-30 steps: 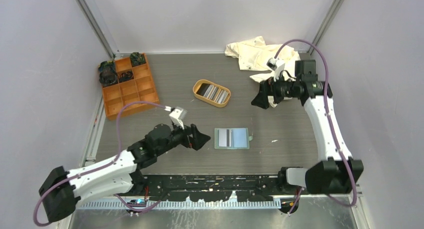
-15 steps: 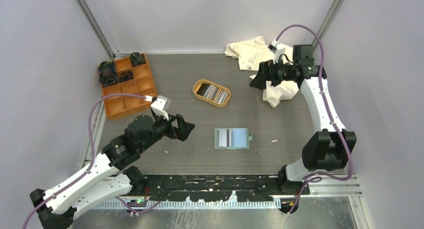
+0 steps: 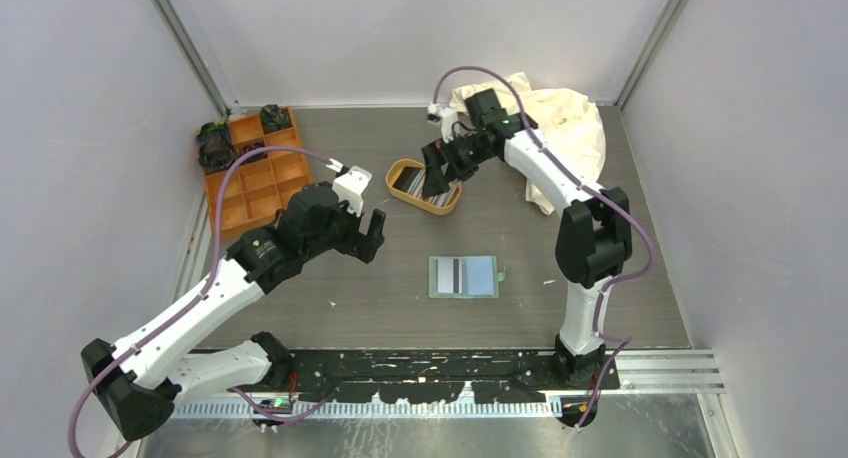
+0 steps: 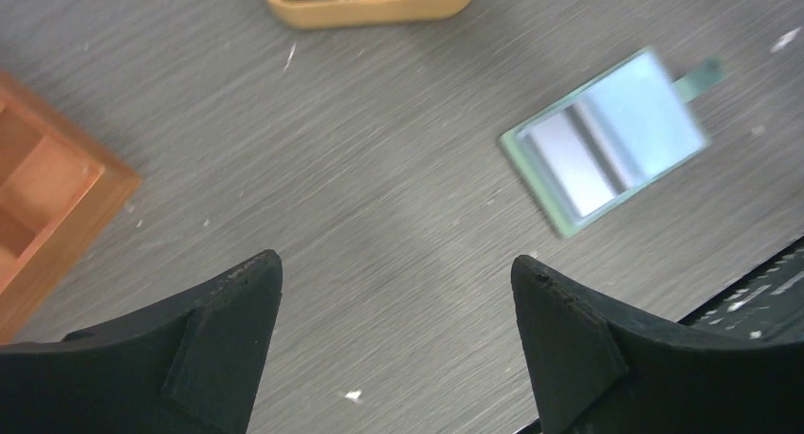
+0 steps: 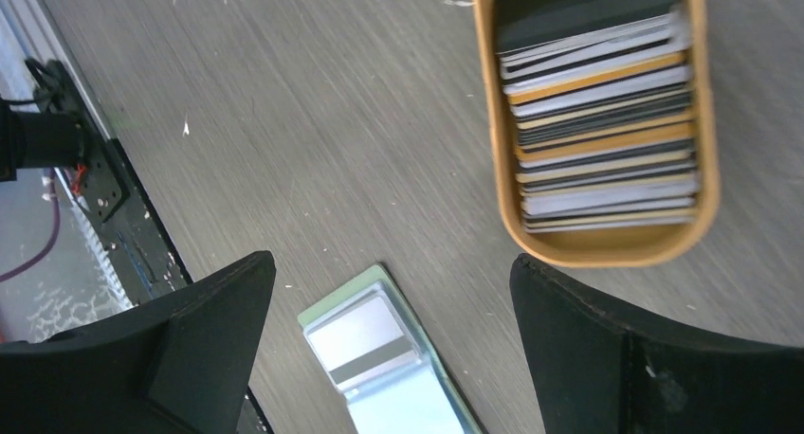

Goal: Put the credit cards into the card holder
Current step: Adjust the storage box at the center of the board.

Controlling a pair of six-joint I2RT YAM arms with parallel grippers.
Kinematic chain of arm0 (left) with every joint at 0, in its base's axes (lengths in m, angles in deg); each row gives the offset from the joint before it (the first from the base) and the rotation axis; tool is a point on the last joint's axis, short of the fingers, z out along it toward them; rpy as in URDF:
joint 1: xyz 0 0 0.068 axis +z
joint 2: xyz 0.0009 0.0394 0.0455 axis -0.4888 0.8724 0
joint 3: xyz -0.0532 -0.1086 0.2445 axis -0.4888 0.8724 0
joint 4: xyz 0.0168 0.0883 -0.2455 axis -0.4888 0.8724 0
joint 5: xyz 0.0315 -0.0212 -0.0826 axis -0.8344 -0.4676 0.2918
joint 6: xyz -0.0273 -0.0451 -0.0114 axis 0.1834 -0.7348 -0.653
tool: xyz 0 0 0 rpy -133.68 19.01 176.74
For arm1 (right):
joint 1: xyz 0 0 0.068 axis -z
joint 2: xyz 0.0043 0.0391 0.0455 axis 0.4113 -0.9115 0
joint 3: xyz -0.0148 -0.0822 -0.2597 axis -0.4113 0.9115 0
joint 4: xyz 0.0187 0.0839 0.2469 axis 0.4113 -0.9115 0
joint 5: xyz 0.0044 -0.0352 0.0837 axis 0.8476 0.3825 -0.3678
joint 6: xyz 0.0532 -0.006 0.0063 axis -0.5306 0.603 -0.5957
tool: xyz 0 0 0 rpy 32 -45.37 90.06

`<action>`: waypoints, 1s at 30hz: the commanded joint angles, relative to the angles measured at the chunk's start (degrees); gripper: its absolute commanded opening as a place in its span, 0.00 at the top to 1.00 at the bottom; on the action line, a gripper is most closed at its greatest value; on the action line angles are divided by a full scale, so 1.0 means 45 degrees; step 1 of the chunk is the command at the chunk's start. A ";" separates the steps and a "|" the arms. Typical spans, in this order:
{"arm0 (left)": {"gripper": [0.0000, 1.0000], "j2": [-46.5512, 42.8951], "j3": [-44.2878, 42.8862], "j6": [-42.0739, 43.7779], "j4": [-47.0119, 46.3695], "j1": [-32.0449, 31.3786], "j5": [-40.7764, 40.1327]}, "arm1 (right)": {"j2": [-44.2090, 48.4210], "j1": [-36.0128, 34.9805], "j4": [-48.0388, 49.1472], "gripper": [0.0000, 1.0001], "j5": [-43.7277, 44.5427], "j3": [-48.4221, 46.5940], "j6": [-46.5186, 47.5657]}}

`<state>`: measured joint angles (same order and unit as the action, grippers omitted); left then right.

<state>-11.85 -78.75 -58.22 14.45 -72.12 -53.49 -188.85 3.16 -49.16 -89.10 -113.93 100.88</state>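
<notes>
We look down on a dark grey table (image 3: 390, 303) with two robot arms reaching in from the bottom edge.

The card holder (image 3: 464, 276) lies open and flat just below the centre of the frame, its small tab pointing right. Two cards show in it – a pale one with a dark stripe on the left half, a light blue one on the right.

Above it, at upper centre, an oval tan tray (image 3: 441, 208) holds the rest of the credit cards (image 3: 428, 186), standing on edge in a tight row.

The right gripper (image 3: 436, 174) hangs over the tray. In its wrist view its fingers stand wide apart with nothing between them, and below them we see the tray and the holder.

The left gripper (image 3: 366, 234) sits left of centre, well apart from the holder and above bare table. Its fingers are also spread wide and hold nothing.

An orange compartment box (image 3: 262, 178) sits at upper left – a few dark items fill its far cells. A cream cloth (image 3: 565, 118) lies crumpled at upper right.
</notes>
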 commanded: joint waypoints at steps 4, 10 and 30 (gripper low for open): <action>0.11 0.0149 0.0131 0.0971 0.1204 0.0655 -0.0652 | -0.0075 -0.0808 0.0136 0.01 0.1306 0.0019 -0.0525; 0.11 0.0230 0.0178 0.1315 0.1373 0.0664 -0.1335 | 0.1279 -0.0171 0.1702 0.00 0.1956 0.2419 -0.0881; 0.12 0.0283 0.0263 0.1464 0.1404 0.0917 -0.1355 | -0.1138 0.0067 0.4723 0.09 0.7967 0.2296 -0.9776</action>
<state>-9.95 -77.46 -52.17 21.40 -68.44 -59.15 -190.88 4.80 -29.22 -62.22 -98.56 65.65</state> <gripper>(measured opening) 0.880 0.974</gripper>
